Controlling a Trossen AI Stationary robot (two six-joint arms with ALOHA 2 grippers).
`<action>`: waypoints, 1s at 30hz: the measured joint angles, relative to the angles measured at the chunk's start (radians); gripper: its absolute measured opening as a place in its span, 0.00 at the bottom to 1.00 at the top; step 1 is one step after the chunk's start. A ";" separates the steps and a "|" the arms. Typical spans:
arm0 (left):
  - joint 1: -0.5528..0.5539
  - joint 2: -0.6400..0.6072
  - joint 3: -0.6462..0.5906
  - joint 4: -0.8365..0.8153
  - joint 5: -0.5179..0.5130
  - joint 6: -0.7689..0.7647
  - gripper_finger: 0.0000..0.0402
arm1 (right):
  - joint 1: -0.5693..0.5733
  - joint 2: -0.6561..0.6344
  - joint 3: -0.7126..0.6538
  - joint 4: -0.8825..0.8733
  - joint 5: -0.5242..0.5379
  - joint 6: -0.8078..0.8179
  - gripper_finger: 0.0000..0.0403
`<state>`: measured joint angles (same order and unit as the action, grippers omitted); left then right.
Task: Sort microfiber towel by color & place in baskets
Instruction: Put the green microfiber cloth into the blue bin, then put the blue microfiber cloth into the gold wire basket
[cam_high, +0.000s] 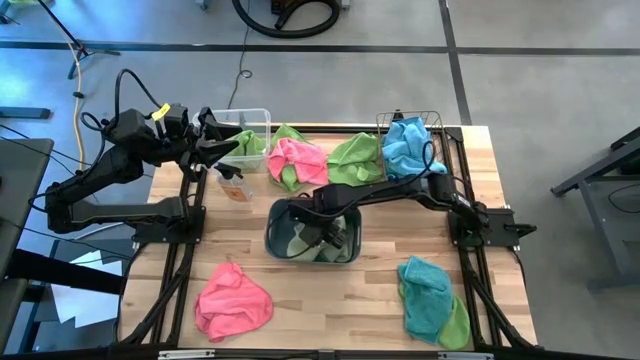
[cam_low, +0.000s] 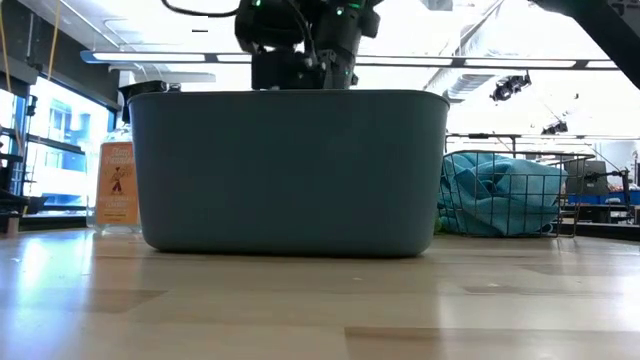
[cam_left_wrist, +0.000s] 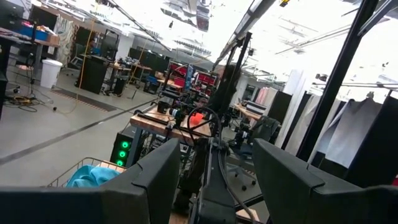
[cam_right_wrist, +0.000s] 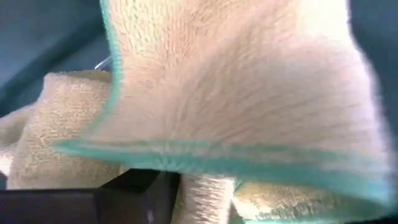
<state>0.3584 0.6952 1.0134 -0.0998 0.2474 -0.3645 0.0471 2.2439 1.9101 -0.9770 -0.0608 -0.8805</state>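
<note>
Three baskets are noted on the wooden table (cam_high: 330, 300). The grey-blue tub (cam_high: 275, 240) is placed at the centre, the clear bin (cam_high: 262, 122) at about eleven o'clock from it, and the wire-mesh basket (cam_high: 384, 124) at about one o'clock, loaded with a blue towel (cam_high: 408, 147).

The right gripper (cam_high: 328, 232) is lowered inside the grey-blue tub, above a pale green-edged towel (cam_right_wrist: 236, 93) lying in it. In the right wrist view this cloth fills the frame directly ahead of the dark fingers (cam_right_wrist: 124, 193); they are parted and still opening.

The left gripper (cam_high: 228, 142) is held raised at the clear bin's near edge, its fingers (cam_left_wrist: 155, 180) seen spread apart with nothing between them.

Loose towels are recorded as follows: a pink towel (cam_high: 297, 160) and a green towel (cam_high: 355, 160) at twelve o'clock from the tub, a second pink towel (cam_high: 233, 300) at seven o'clock, and a teal towel over a green one (cam_high: 430, 295) at four o'clock. A small bottle (cam_high: 233, 185) stands at ten o'clock.
</note>
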 joint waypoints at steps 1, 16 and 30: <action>0.000 0.000 0.000 0.000 0.000 0.000 0.47 | 0.000 -0.008 0.000 -0.006 0.002 0.002 0.52; 0.000 0.000 0.000 -0.001 0.000 0.019 0.47 | -0.004 -0.077 0.007 -0.135 -0.007 0.016 0.54; 0.000 0.000 0.000 -0.001 0.000 0.019 0.47 | -0.008 -0.224 0.007 -0.153 0.011 0.071 0.54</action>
<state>0.3588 0.6956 1.0134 -0.1007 0.2478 -0.3454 0.0391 2.0203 1.9171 -1.1299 -0.0499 -0.8093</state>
